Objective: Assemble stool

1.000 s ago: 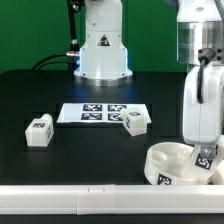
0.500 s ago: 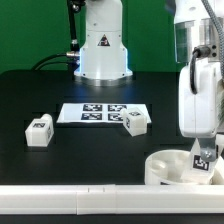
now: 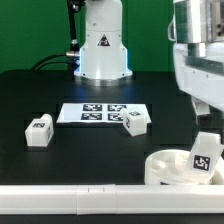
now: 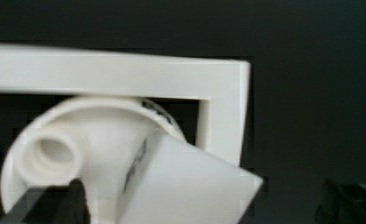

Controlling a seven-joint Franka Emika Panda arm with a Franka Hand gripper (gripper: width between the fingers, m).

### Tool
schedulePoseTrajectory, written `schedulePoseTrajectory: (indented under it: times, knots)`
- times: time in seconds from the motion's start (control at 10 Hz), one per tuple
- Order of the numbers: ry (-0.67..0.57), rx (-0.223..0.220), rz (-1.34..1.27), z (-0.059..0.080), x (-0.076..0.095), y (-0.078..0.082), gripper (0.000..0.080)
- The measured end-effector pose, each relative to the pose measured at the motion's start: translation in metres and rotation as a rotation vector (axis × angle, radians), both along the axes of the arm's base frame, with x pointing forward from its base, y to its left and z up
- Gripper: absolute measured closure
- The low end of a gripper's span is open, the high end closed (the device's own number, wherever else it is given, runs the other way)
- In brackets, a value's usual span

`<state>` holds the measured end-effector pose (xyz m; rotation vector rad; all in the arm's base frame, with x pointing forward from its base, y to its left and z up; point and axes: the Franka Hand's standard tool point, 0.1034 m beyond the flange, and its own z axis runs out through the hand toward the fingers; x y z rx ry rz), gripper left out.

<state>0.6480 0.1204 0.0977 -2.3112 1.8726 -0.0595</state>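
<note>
Exterior view: arm (image 3: 200, 60) is hanging over the near right of the black table (image 3: 30, 95), above the round seat (image 3: 165, 168). The seat is sitting at the near right, just behind the long white rail (image 3: 90, 200) that is running along the near edge. The standing leg (image 3: 205, 155) is leaning over to the right in the right part of the seat with its tag facing the camera; I cannot tell how deep it is sitting in a socket.

The left leg (image 3: 38, 131) is lying far off to the left, well apart from the seat. The middle leg (image 3: 135, 122) is lying just beside the right end of the marker board (image 3: 103, 113); touching or not, cannot tell. The robot base (image 3: 103, 50) is standing at the far side.

Wrist view: the gripper (image 4: 198, 205) is looking down on the standing leg, with the seat and the corner of the rail beyond it. The dark fingers (image 4: 47, 200) are showing spread wide on either side of the leg with gaps, so the gripper is parted and gripping nothing.
</note>
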Motion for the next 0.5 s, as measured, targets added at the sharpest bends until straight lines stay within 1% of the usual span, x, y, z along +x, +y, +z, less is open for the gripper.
schedulePoseTrajectory:
  times: [0.2,0.3,0.4,0.5]
  knots:
    - [-0.011,-0.016,0.102,-0.0003,0.0004,-0.0028,0.0151]
    - [-0.019,-0.036,0.196,-0.0004,0.0004,-0.0036,0.0151]
    - [-0.047,-0.085,0.444,-0.0008,0.0011,-0.0044,0.0151]
    - [-0.06,-0.114,0.664,-0.0032,-0.0008,-0.0022,0.0151]
